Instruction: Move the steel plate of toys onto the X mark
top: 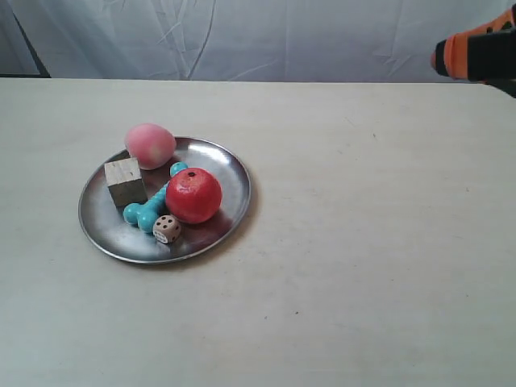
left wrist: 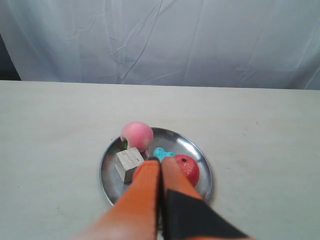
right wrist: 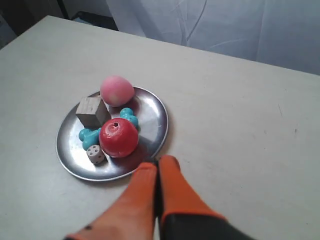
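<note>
The steel plate [right wrist: 155, 112], toys [right wrist: 118, 137] heaped on it, rests on the counter [right wrist: 240, 100] ahead of both gripper tips. The left gripper [left wrist: 161, 161] and right gripper [right wrist: 158, 162] are pinched closed, empty, apparently drawing away after setting the plate down.

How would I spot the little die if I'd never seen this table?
Find the round steel plate on the pale table. Beside the red apple and turquoise bone sits the die: the smallest toy, beige with black dots.
</note>
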You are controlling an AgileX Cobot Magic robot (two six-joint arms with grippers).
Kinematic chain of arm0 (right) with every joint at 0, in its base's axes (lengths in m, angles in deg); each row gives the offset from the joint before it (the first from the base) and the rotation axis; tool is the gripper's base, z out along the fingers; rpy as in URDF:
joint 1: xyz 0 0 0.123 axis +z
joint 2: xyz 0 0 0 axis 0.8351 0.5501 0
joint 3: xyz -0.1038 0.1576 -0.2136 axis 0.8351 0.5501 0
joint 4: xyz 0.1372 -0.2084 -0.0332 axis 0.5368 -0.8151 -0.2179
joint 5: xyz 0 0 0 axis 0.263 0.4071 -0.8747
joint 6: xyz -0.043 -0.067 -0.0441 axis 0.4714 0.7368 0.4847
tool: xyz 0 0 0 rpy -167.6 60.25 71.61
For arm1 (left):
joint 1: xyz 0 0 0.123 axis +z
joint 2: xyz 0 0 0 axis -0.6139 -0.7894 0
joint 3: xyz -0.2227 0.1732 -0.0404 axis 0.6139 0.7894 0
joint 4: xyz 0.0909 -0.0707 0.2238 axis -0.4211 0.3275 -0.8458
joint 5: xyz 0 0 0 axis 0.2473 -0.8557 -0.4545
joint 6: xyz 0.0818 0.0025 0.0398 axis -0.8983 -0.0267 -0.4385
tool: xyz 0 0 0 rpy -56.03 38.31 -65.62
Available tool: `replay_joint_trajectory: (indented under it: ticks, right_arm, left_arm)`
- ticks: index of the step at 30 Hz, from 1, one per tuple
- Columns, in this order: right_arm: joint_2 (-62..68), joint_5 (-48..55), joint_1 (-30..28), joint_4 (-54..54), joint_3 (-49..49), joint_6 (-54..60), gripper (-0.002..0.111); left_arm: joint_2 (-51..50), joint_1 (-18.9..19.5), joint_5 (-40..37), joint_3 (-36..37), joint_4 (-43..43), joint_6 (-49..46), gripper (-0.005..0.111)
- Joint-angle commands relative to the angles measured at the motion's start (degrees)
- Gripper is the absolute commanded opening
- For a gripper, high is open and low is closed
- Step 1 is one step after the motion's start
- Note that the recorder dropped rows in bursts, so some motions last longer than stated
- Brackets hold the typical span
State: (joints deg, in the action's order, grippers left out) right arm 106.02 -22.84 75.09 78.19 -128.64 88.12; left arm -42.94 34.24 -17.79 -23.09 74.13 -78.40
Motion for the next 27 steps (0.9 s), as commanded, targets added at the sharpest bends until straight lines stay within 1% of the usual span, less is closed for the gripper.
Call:
replay_joint_trajectory:
  ticks: [1, 4, 6, 9, 10, 12, 14, 15, 16, 17, 20, 23, 27]
  right_arm:
    - [-1.9, 0.0, 0.0, 0.1, 0.2, 0.1, 0.0]
    - [-2.5, 0.0, 0.0, 0.0, 0.2, 0.1, 0.0]
    - [-5.6, 0.0, 0.0, 0.4, 0.2, 0.1, 0.0]
    - [-16.3, -0.1, -0.3, 0.3, 0.2, 0.1, 0.0]
    - [-18.5, -0.1, -0.7, -0.9, 0.2, 2.2, 0.0]
    - [-24.0, 1.2, -2.8, -2.5, 1.0, 3.0, 0.0]
    - [-29.0, -0.9, -7.5, -2.6, 6.1, 3.3, 0.0]
    - [-31.9, -5.2, -11.1, -2.5, 11.8, 3.3, 0.0]
    - [-33.6, -8.5, -13.1, -2.3, 15.4, 3.3, 0.0]
    - [-37.0, -14.6, -16.4, -2.1, 21.9, 3.3, 0.0]
    - [-43.2, -24.6, -20.6, -2.1, 31.8, 3.3, 0.0]
    - [-48.4, -26.2, -23.9, -2.4, 38.1, 3.3, 0.0]
    - [-49.7, -23.2, -25.3, -2.3, 43.0, 3.3, 0.0]
  left_arm:
    - [1.8, -0.5, -0.1, 0.2, 0.2, 0.0, 0.0]
    - [1.9, -0.5, -0.1, 0.2, 0.2, 0.0, 0.0]
    - [1.9, -0.5, -0.1, 0.2, 0.2, 0.0, 0.0]
    - [1.9, -0.5, -0.1, 0.2, 0.2, 0.0, 0.0]
    - [1.9, -0.5, -0.1, 0.2, 0.2, 0.0, 0.0]
    - [1.9, -0.5, -0.1, 0.2, 0.2, 0.0, 0.0]
    - [1.9, -0.5, -0.2, 0.2, 0.2, 0.0, 0.0]
    - [1.9, -0.5, -0.2, 0.2, 0.2, 0.0, 0.0]
    - [1.9, -0.5, -0.2, 0.2, 0.2, 0.0, 0.0]
    - [1.9, -0.5, -0.2, 0.2, 0.2, 0.0, 0.0]
    - [1.9, -0.5, -0.2, 0.2, 0.2, 0.0, 0.0]
    - [1.9, -0.5, -0.2, 0.2, 0.2, 0.0, 0.0]
    - [1.9, -0.5, -0.3, 0.2, 0.2, 0.0, 0.0]
